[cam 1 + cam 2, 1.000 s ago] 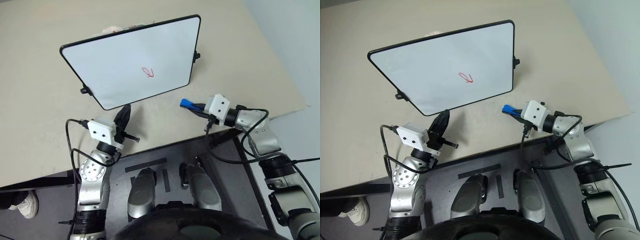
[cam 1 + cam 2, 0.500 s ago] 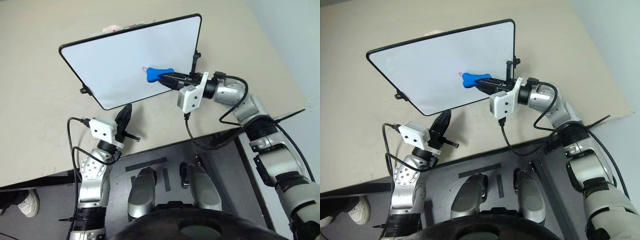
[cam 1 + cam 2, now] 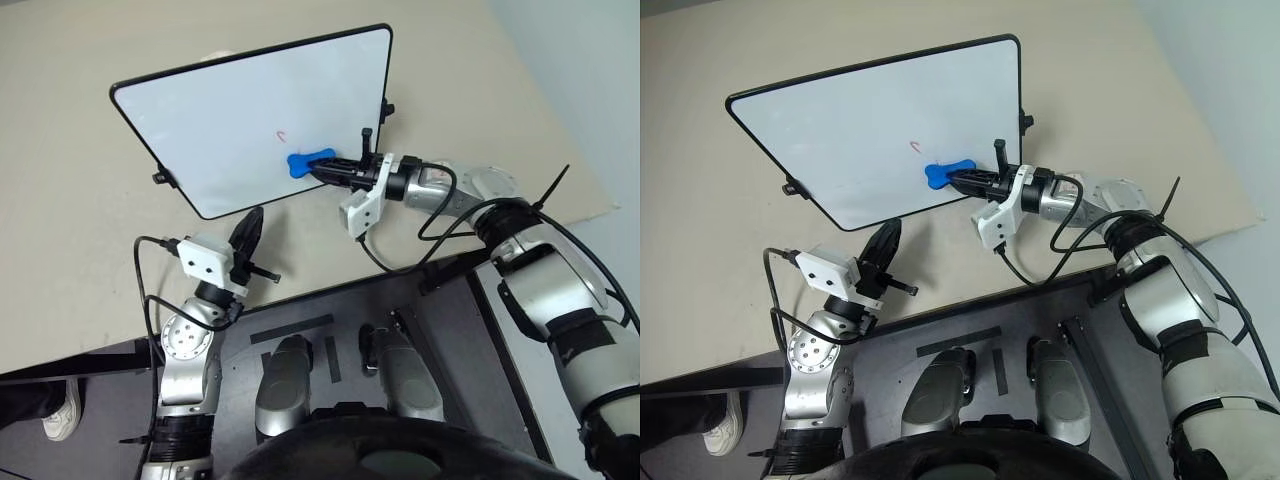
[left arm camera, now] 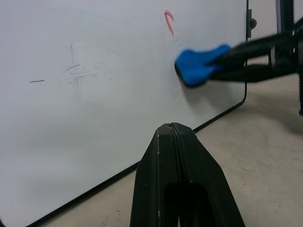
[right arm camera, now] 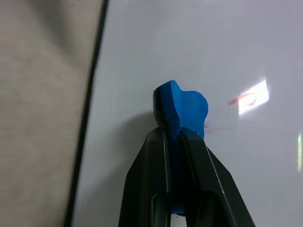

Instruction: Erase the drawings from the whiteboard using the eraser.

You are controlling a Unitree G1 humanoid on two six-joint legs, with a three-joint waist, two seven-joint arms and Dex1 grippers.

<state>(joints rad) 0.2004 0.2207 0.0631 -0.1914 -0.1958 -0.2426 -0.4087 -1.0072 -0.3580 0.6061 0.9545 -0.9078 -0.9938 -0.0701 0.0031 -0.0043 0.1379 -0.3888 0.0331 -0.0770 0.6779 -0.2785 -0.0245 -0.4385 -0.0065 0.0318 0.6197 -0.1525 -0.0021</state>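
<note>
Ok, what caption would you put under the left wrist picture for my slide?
Right end effector presses the blue eraser on the whiteboard, just below a leftover red mark.

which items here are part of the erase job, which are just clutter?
Job:
- whiteboard
- red mark, a small remnant on the board
- blue eraser, gripped in the right hand, against the board below the mark

Lying about:
- left hand, shut, holding nothing, near the board's lower edge
- beige table
- a person's shoe on the floor
</note>
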